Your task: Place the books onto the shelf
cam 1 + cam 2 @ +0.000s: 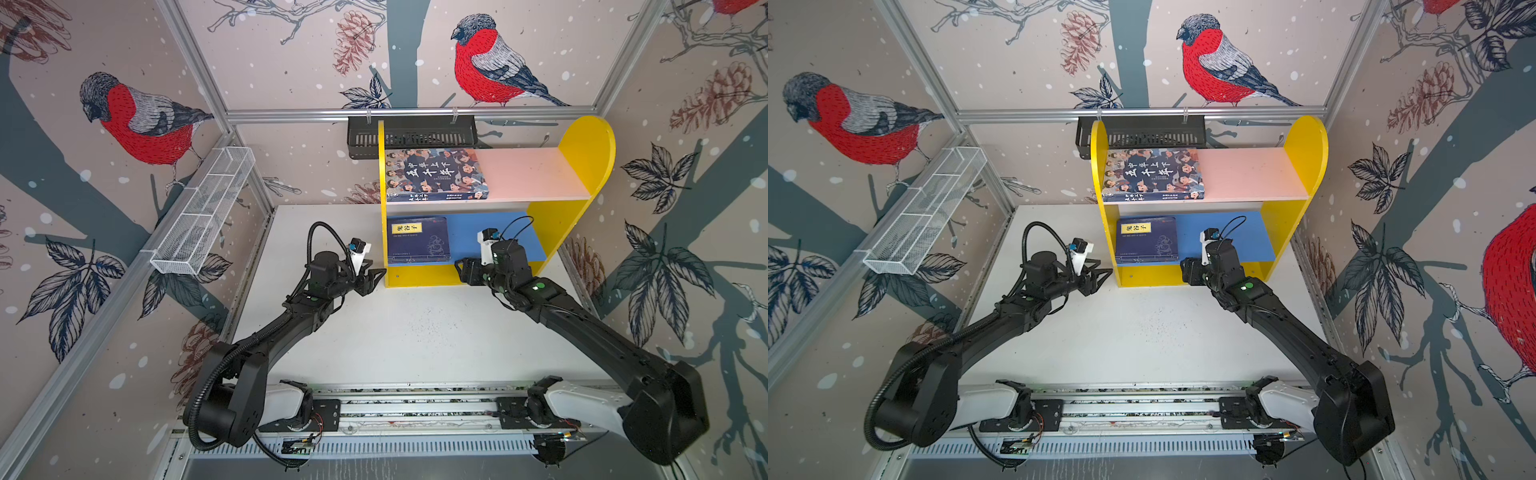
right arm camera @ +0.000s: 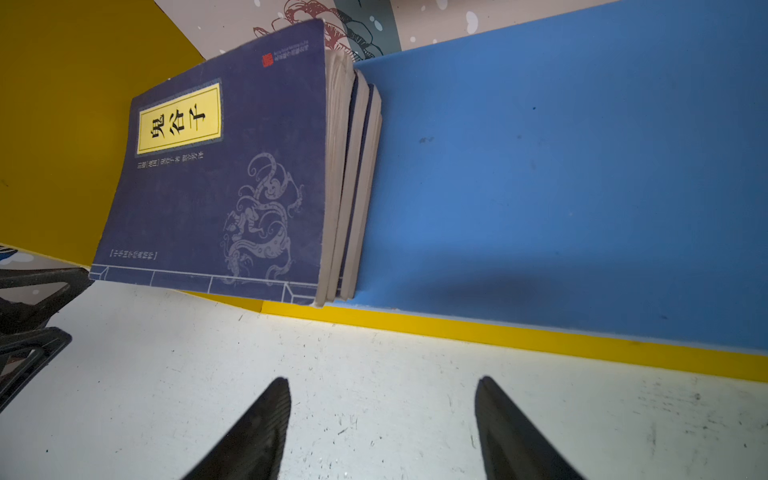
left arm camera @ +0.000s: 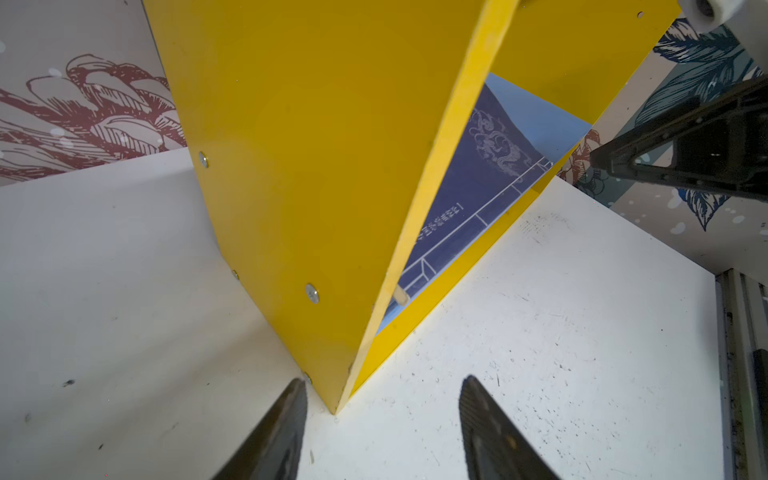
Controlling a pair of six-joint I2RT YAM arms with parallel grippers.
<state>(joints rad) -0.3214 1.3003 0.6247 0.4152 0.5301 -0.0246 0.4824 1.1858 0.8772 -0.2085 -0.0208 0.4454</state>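
The yellow-sided shelf (image 1: 582,166) (image 1: 1304,153) stands at the back right of the table. On its pink upper board (image 1: 532,174) a large book with cartoon faces (image 1: 434,174) (image 1: 1154,172) lies flat. A stack of navy paperbacks with a yellow label (image 1: 417,239) (image 1: 1146,239) (image 2: 232,187) lies at the left end of the blue lower board (image 1: 490,232) (image 2: 561,187). My left gripper (image 1: 376,276) (image 1: 1100,276) (image 3: 382,399) is open, and the shelf's front left bottom corner (image 3: 334,409) sits between its tips. My right gripper (image 1: 463,268) (image 1: 1187,270) (image 2: 382,395) is open and empty, over the table just before the shelf's yellow base strip (image 2: 540,338).
A black slotted rack (image 1: 411,133) hangs on the back wall behind the shelf. A white wire mesh basket (image 1: 203,212) is fixed along the left wall. The white table (image 1: 415,332) runs forward to the arms' rail (image 1: 415,407).
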